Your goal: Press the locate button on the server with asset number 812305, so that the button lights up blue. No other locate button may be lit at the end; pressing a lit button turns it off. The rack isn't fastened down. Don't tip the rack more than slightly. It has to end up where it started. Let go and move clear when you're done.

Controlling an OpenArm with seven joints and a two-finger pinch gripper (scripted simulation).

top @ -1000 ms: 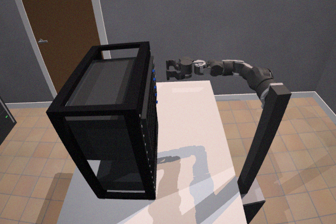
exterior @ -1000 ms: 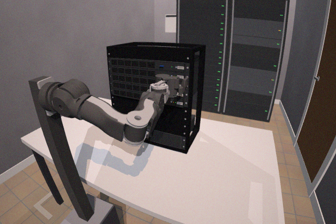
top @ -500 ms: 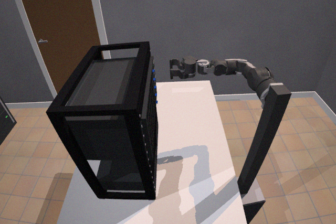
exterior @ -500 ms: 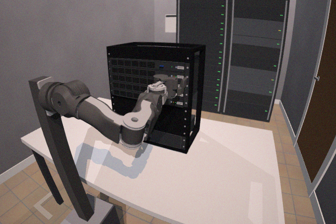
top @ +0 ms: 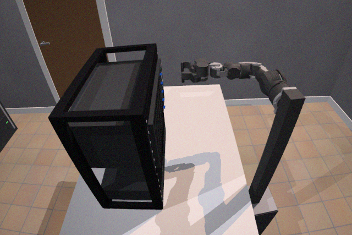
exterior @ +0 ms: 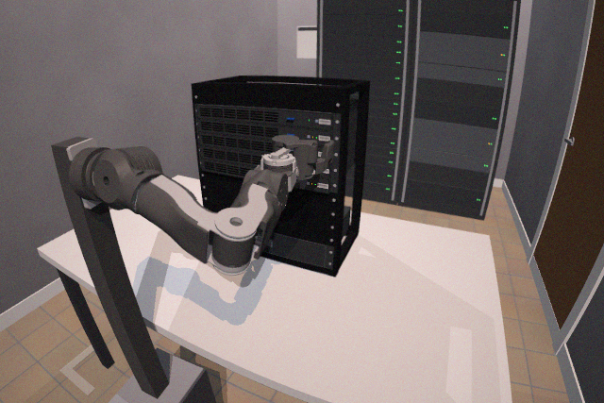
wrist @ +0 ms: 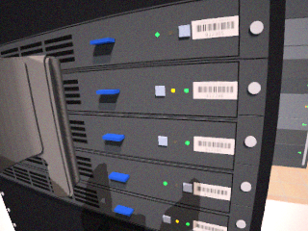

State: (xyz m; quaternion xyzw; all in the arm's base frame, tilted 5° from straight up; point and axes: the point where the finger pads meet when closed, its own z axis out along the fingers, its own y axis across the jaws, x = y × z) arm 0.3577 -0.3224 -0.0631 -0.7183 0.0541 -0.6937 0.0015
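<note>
The black rack (top: 113, 121) stands on the white table, also in the exterior view (exterior: 277, 169), with several servers stacked in its front. In the wrist view each server has a blue handle, a square locate button and a barcode label. The buttons of the top (wrist: 184, 31), second (wrist: 160, 90), third (wrist: 163, 141) and fourth (wrist: 187, 187) servers are pale grey, none lit blue. The label (wrist: 215, 27) digits are too blurred to read. My gripper (top: 186, 73) (exterior: 327, 152) is open and empty, level with the upper servers, a short way off the rack front. One finger (wrist: 34, 130) fills the wrist view's left.
The arm's dark post (top: 275, 147) stands at the table's right side. Two tall server cabinets (exterior: 414, 96) stand on the floor behind the rack. A brown door (top: 56, 27) is in the far wall.
</note>
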